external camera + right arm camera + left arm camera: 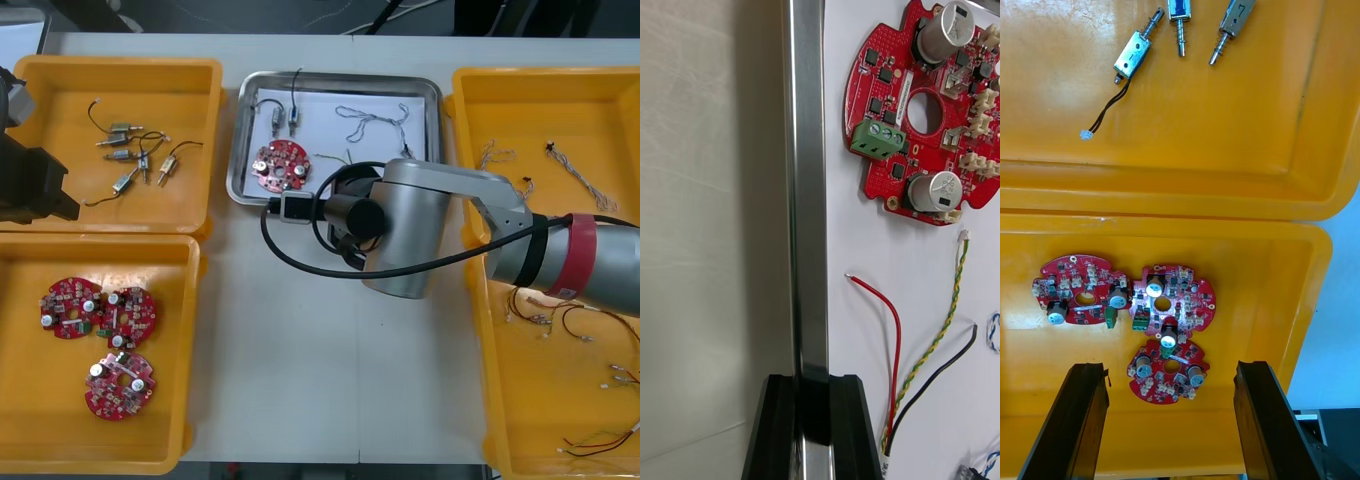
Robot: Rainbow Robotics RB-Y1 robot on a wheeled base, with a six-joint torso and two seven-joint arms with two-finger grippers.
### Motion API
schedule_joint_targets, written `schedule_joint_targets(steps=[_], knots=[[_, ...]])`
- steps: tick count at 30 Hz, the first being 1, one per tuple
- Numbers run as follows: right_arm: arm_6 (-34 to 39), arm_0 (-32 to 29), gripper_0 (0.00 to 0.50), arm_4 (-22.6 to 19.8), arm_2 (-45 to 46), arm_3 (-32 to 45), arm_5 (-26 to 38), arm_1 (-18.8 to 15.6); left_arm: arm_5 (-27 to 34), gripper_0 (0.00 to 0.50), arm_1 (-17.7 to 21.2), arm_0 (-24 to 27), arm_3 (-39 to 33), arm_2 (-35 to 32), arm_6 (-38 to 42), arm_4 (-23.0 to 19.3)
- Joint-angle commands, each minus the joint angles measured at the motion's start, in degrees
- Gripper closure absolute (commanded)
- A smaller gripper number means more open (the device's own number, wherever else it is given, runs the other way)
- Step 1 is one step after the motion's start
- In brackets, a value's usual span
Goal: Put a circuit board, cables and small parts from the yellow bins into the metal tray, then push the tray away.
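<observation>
Two-finger pinch at the right gripper (812,390): narrow, clamped either side of the six o'clock rim of the metal tray (806,187). Just inside that rim, red and yellow cable (899,345) and black cable (940,375); beyond them the round red circuit board (880,97), at seven o'clock on the tray floor. Toward twelve, blue and white cable (370,122) and small metal parts (283,118). Looks loaded, so probably the push step. Calls next for a straight shove toward twelve o'clock, rim kept gripped. Out at nine o'clock, left gripper (1169,366) parked wide open over the yellow bins (1187,172).
</observation>
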State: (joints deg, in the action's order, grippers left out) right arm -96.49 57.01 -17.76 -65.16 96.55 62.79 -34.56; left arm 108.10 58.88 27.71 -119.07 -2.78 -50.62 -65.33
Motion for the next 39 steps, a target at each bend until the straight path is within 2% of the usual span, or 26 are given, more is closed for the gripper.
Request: schedule_joint_targets(steps=[1,21,29,31,39], knots=[[-0.5,3.5,0.500,-0.3,1.9,-1.8,-2.8,0.2,0.4,0.000,-0.1,-1.1,-0.9,-2.0,-3.5,0.6],[-1.9,5.6,0.500,-0.1,1.9,-10.3,-14.4,1.3,0.4,0.000,-0.1,-1.1,-0.9,-2.0,-3.5,0.6],[-2.5,6.5,0.500,1.9,1.9,-12.4,-16.9,2.0,0.4,0.000,-0.1,-1.1,-0.9,-2.0,-3.5,0.6],[-2.9,6.6,0.500,3.3,1.9,-13.6,-18.4,2.2,0.4,0.000,-0.1,-1.1,-0.9,-2.0,-3.5,0.6],[-3.9,6.7,0.500,4.1,1.9,-17.1,-24.2,2.6,0.4,0.000,-0.1,-1.1,-0.9,-2.0,-3.5,0.6]])
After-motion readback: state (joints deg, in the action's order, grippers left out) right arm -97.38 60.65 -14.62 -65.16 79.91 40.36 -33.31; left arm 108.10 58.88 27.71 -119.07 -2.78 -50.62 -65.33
